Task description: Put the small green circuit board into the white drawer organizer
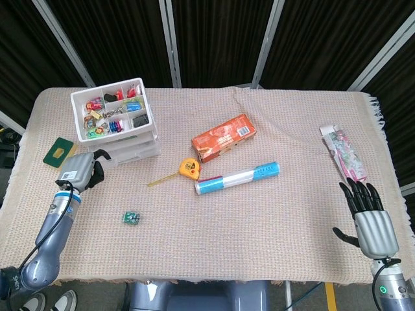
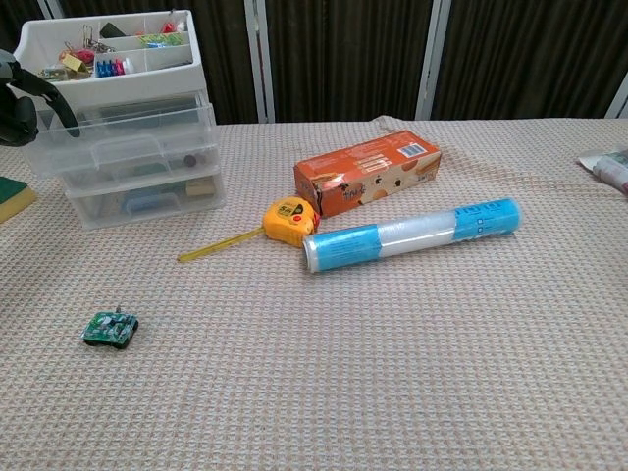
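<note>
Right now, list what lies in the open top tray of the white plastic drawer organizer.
The white plastic drawer organizer's divided top tray holds small colourful trinkets, keys and clips. The translucent drawers below blur their contents; the small green circuit board lies on the table.

No legible text. Orange box (image 2: 368, 174), blue-and-clear tube (image 2: 412, 235), left hand (image 1: 79, 170) sticker and packet (image 1: 343, 151) at 3 o'clock carry print too small to read.

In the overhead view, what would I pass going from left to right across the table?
Left hand → white drawer organizer → small green circuit board → yellow tape measure → orange box → blue tube → packet → right hand.
</note>
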